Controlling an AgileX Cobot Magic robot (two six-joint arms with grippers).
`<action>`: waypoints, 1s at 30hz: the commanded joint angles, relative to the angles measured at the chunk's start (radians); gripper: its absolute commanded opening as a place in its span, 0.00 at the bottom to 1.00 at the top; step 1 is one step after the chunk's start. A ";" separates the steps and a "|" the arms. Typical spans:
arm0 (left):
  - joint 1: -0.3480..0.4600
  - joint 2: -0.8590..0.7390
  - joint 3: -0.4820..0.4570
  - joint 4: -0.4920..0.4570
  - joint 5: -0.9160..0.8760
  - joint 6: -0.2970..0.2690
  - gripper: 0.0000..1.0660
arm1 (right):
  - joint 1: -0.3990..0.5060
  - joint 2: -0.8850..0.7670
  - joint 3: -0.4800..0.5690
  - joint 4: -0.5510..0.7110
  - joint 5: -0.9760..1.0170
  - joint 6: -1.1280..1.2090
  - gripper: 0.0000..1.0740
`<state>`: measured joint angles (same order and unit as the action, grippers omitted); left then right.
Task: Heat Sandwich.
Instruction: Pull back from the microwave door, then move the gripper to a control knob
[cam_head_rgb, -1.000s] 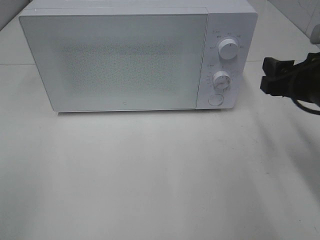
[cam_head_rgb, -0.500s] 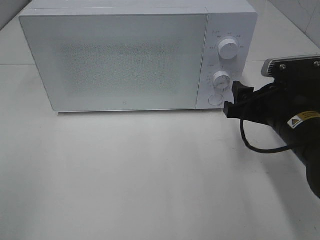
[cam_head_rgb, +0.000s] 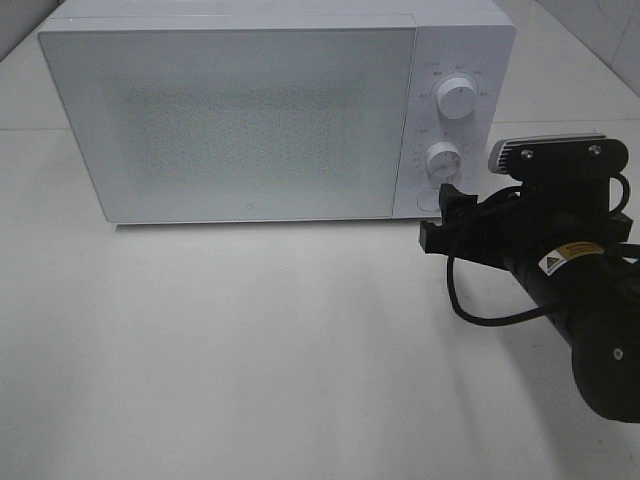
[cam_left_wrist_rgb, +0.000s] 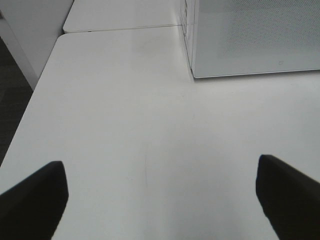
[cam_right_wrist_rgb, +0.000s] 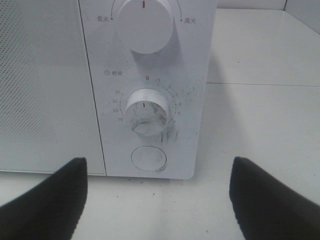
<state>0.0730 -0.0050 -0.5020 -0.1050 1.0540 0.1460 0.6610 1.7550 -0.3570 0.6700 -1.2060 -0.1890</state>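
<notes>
The sandwich is out of view. A white microwave (cam_head_rgb: 230, 120) stands at the back of the table with its door closed. My right gripper (cam_head_rgb: 440, 215) is open just in front of the lower control panel. In the right wrist view this gripper (cam_right_wrist_rgb: 157, 200) has dark fingers (cam_right_wrist_rgb: 45, 205) spread on either side of the round door button (cam_right_wrist_rgb: 148, 158), below the timer knob (cam_right_wrist_rgb: 146, 111). My left gripper (cam_left_wrist_rgb: 160, 210) is open over bare table, with nothing between its fingers. The microwave's left corner (cam_left_wrist_rgb: 255, 35) lies ahead of it. It does not appear in the exterior high view.
The upper power knob (cam_head_rgb: 457, 100) sits above the timer knob (cam_head_rgb: 442, 158) on the panel. A black cable (cam_head_rgb: 480, 310) loops under the right arm. The white table (cam_head_rgb: 250, 350) stretches in front of the microwave, and its left edge (cam_left_wrist_rgb: 35, 95) drops to a dark floor.
The right arm came in from the right edge, moving left and lower until its open gripper reached the control panel. The microwave has not moved and its door is still closed.
</notes>
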 joint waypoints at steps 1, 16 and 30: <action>0.005 -0.028 0.000 -0.004 -0.011 -0.007 0.90 | 0.007 -0.003 -0.010 -0.009 -0.071 0.000 0.71; 0.005 -0.028 0.000 -0.004 -0.011 -0.007 0.90 | -0.028 0.124 -0.183 -0.026 -0.021 -0.004 0.71; 0.005 -0.028 0.000 -0.004 -0.011 -0.007 0.90 | -0.101 0.225 -0.321 -0.082 0.040 0.003 0.71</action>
<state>0.0730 -0.0050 -0.5020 -0.1050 1.0540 0.1460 0.5650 1.9620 -0.6520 0.6150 -1.1770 -0.1880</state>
